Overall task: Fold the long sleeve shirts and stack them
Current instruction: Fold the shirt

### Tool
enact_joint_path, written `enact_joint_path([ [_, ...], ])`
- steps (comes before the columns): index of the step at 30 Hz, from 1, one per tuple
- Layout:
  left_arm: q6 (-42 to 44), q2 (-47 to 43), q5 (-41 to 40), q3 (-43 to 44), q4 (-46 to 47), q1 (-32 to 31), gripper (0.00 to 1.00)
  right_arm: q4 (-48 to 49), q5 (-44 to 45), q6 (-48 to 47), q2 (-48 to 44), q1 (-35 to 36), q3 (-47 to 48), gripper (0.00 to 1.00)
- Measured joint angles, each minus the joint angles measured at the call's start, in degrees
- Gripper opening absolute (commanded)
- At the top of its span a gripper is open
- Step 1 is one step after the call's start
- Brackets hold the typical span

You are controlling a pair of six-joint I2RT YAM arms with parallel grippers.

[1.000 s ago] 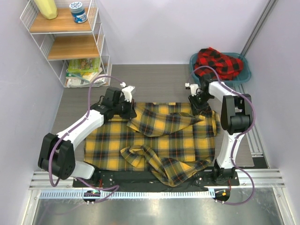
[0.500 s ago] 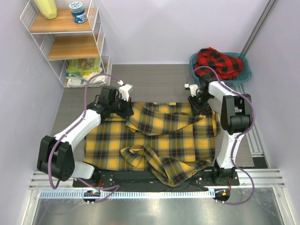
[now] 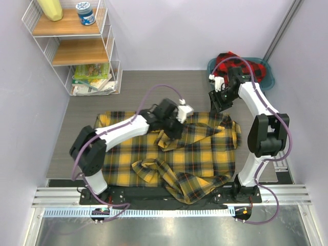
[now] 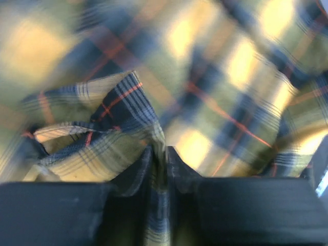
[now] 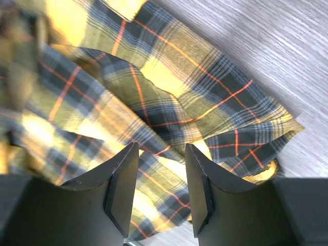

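Observation:
The yellow-and-black plaid long sleeve shirt point(image 3: 197, 154) lies spread and rumpled across the table. My left gripper point(image 3: 175, 124) is over its middle, shut on a fold of this cloth. In the left wrist view the cloth point(image 4: 107, 133) runs down between the nearly closed fingers of the left gripper point(image 4: 159, 152). My right gripper point(image 3: 217, 101) hovers open just above the shirt's far right corner point(image 5: 215, 102). Nothing sits between the right gripper's point(image 5: 160, 147) fingers. The red-and-black shirt point(image 3: 254, 72) is bunched in the teal basin point(image 3: 270, 82) at the back right, partly hidden by the right arm.
A white wire rack point(image 3: 77, 48) with wooden shelves stands at the back left, with packets point(image 3: 91, 78) on its lowest level. A metal rail point(image 3: 164, 197) runs along the near edge by the arm bases. Bare grey tabletop point(image 3: 164, 89) lies behind the shirt.
My left gripper has swept right from the shirt's far left part to its middle, dragging a fold with it. My right gripper has opened, let go of the far right corner and lifted back.

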Motion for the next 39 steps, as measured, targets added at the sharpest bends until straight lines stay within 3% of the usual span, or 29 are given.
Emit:
enact_joint_path([
  [4, 2.03, 3.74, 1.81, 3.82, -3.63, -6.40, 0.47, -1.46, -4.33, 1.57, -0.66, -1.09, 0.68, 0.47],
  [8, 1.90, -3.17, 7.08, -4.31, -4.15, -1.09, 0.62, -2.54, -9.20, 2.95, -0.68, -0.92, -0.11, 0.47],
  [11, -0.46, -13.18, 8.37, -12.02, -2.54, 10.12, 0.63, -1.99, -12.57, 4.46, -0.72, 1.36, -2.29, 0.46],
  [14, -2.27, -17.20, 7.08, -13.73, -1.73, 15.50, 0.60, -0.66, -14.36, 5.79, -0.79, 4.76, -4.98, 0.44],
  [25, -6.29, 4.37, 11.87, -9.35, -0.26, 18.97, 0.55, 4.76, -15.43, 8.94, -0.17, 12.87, -9.20, 0.43],
  [39, -11.17, 11.58, 18.73, -6.95, 5.55, 19.52, 0.54, 11.69, -18.03, 12.87, 1.07, 17.27, -17.75, 0.38],
])
